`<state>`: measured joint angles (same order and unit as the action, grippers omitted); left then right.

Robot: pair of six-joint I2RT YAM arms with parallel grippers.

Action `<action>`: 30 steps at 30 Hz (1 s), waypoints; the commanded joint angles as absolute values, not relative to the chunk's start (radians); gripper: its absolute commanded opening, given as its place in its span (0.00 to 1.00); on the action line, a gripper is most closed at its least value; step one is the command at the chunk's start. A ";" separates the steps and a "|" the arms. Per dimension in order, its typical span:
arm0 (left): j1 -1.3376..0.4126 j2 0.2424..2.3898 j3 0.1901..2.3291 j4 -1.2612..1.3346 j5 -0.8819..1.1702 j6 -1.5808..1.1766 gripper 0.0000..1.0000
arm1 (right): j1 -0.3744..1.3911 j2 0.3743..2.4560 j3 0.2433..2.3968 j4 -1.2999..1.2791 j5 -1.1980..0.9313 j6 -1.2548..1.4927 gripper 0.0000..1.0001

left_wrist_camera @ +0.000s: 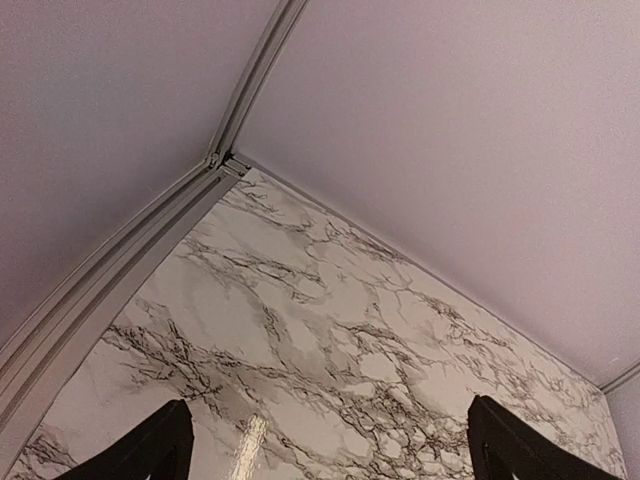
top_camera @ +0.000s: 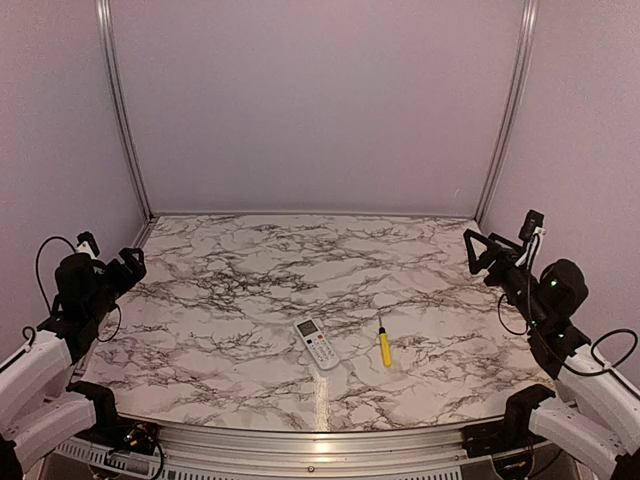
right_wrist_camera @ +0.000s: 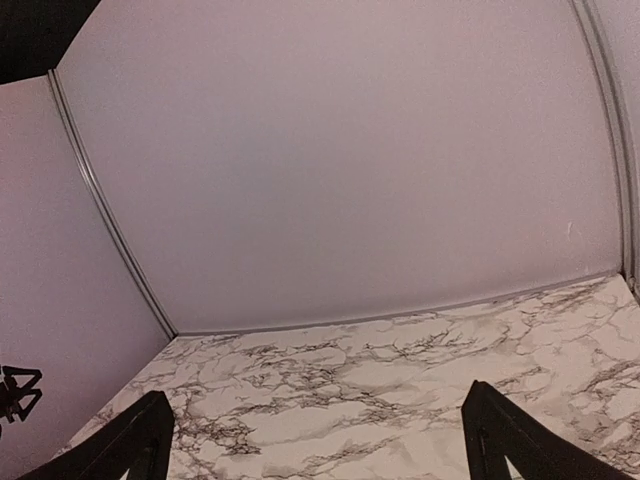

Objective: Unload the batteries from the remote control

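The white remote control point(top_camera: 317, 342) lies on the marble table near the front middle, display end toward the back left, buttons facing up. No batteries show in any view. My left gripper point(top_camera: 126, 263) is open and empty, held above the table's left edge, far from the remote. My right gripper point(top_camera: 480, 247) is open and empty above the right edge, also far from it. In the left wrist view the gripper point(left_wrist_camera: 330, 455) has wide-apart fingers over bare marble. The right wrist view shows the same for the right gripper point(right_wrist_camera: 320, 450).
A yellow-handled screwdriver point(top_camera: 384, 345) lies just right of the remote, tip toward the back. Pale walls with metal corner rails point(top_camera: 123, 110) enclose the table on three sides. A metal rail runs along the front edge point(top_camera: 320, 437).
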<state>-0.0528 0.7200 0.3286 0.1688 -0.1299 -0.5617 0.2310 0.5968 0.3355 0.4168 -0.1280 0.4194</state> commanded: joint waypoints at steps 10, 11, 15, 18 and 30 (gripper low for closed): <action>-0.350 0.787 0.361 0.069 -0.231 -0.513 0.99 | 0.335 0.769 0.343 0.519 -0.244 0.535 0.99; -0.365 0.793 0.359 0.072 -0.239 -0.514 0.99 | 0.356 0.786 0.359 0.493 -0.228 0.524 0.99; -0.426 0.828 0.356 0.089 -0.255 -0.518 0.99 | 0.474 0.839 0.437 0.358 -0.093 0.479 0.99; -0.474 0.870 0.369 0.098 -0.260 -0.513 0.99 | 0.547 0.894 0.501 0.267 -0.012 0.456 0.99; -0.706 1.007 0.412 0.173 -0.351 -0.522 0.99 | 0.824 1.190 0.760 -0.049 0.136 0.415 0.99</action>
<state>-0.6441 0.9710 0.3817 0.1257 -0.2913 -0.5304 0.7296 1.1290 0.6880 0.1085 0.0525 0.4408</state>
